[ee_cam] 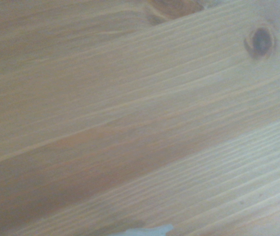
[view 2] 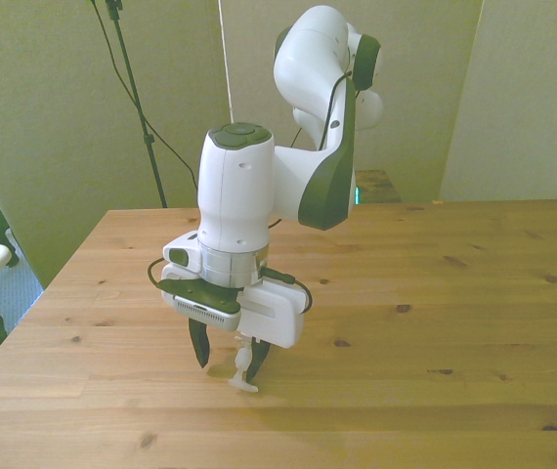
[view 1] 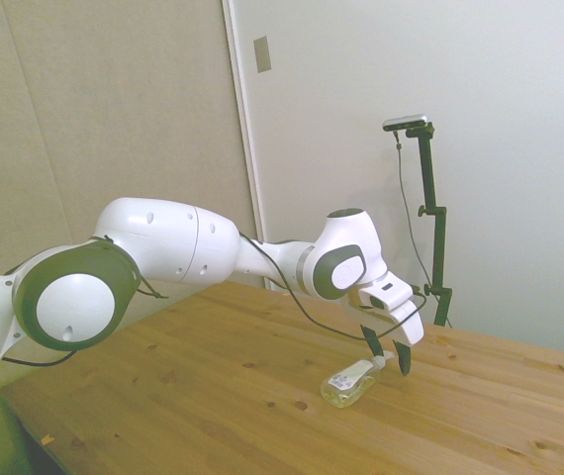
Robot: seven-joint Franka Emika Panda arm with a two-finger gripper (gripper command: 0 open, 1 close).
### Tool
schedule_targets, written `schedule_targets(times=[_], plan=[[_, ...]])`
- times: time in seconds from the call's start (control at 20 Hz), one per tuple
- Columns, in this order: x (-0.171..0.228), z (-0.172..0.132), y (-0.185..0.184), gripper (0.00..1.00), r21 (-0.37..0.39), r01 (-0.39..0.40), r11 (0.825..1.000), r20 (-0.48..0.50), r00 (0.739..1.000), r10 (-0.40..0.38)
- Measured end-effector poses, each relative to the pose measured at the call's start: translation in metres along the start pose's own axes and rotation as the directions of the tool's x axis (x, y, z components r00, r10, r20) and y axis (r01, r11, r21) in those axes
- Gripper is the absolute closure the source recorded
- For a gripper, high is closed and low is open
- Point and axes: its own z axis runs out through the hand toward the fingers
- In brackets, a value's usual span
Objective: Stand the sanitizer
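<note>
**Desk:** What does the frame show?

**Photographer:** A white Franka arm lowers its gripper [view 1: 389, 356] over the sanitizer [view 1: 354, 381], which lies on its side on the wooden table [view 1: 213, 396]. The dark fingers [view 2: 198, 347] stand parted, one on each side of the white pump top [view 2: 242, 366], neither yet closed on it. The clear body with its yellowish liquid stretches away from the fingers, back toward the arm's base.

**Desk:** So which step is this?

**Photographer:** The approach to the grasp, by my reading; the bottle is not yet lifted or turned. Next, the fingers likely need to close on the neck or pump, then tip the bottle until its base sits flat. The wrist camera shows only blurred wood grain and a pale sliver [ee_cam: 145, 230] at the edge.
</note>
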Motion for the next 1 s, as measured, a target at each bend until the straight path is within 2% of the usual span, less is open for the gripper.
schedule_targets(times=[0.8, 1.0], plan=[[0.0027, 0.0035, 0.0026, 1.00, -0.004, -0.011, 1.000, -0.003, 1.000, 0.011], [0.0022, 0.0031, -0.0001, 1.00, 0.018, -0.052, 0.998, -0.021, 0.998, 0.053]])
